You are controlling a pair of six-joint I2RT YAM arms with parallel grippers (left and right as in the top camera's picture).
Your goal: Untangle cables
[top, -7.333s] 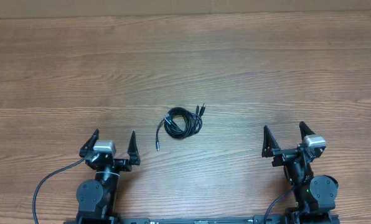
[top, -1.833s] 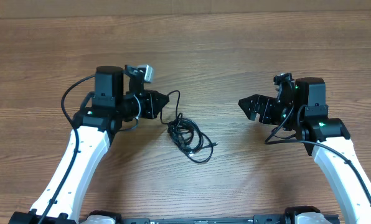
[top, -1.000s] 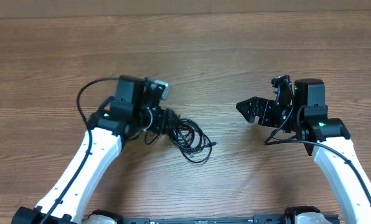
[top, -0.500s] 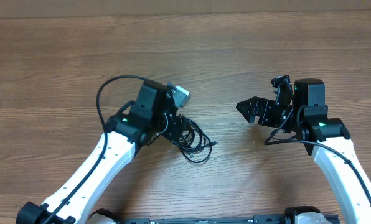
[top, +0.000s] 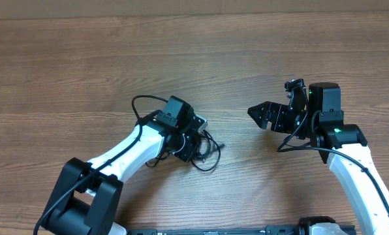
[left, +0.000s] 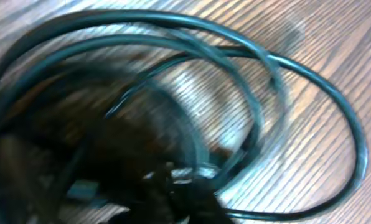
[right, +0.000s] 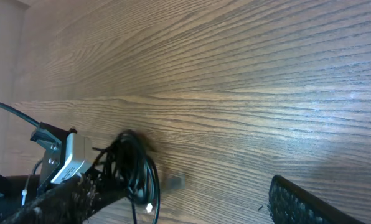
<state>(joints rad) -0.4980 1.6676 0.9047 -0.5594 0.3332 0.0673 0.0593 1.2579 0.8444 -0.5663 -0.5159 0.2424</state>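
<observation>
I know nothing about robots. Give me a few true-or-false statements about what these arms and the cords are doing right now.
1. The left end effector is down on the cables. True.
2. The right end effector grips one of the cables. False: it is open, holds nothing, and sits off to the side of the bundle.
3. The cables are stretched out in straight lines. False: they lie in loose overlapping loops.
4. The cables rest on a wooden table. True.
5. The left end effector is spread wide open. False: it is shut. It has pinched a strand.
</observation>
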